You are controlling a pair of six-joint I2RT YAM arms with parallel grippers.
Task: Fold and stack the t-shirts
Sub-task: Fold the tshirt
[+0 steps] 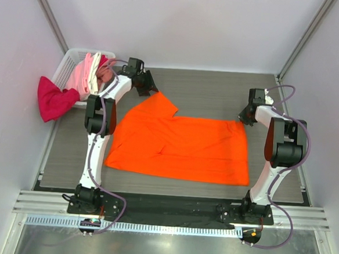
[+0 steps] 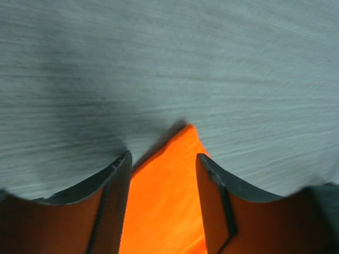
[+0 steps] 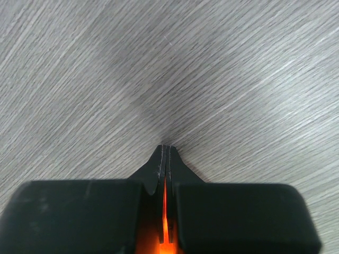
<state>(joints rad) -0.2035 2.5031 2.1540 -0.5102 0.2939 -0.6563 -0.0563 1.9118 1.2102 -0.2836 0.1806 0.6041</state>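
A bright orange t-shirt [image 1: 179, 148] lies spread flat on the grey table, one corner [image 2: 159, 201] pointing to the far left. My left gripper [image 1: 150, 91] is at that corner. In the left wrist view its jaws [image 2: 163, 155] stand apart on either side of the cloth tip, not pressed on it. My right gripper [image 1: 244, 119] is at the shirt's far right corner. In the right wrist view it [image 3: 167, 147] is shut, with a sliver of orange cloth [image 3: 165, 211] pinched between the fingers. A deep magenta-red t-shirt [image 1: 54, 100] hangs over the basket's side.
A white mesh basket [image 1: 69, 59] stands at the far left corner with pink and white t-shirts [image 1: 89, 72] piled in it. Walls close in the table on the left, right and back. Both arm bases are at the near edge.
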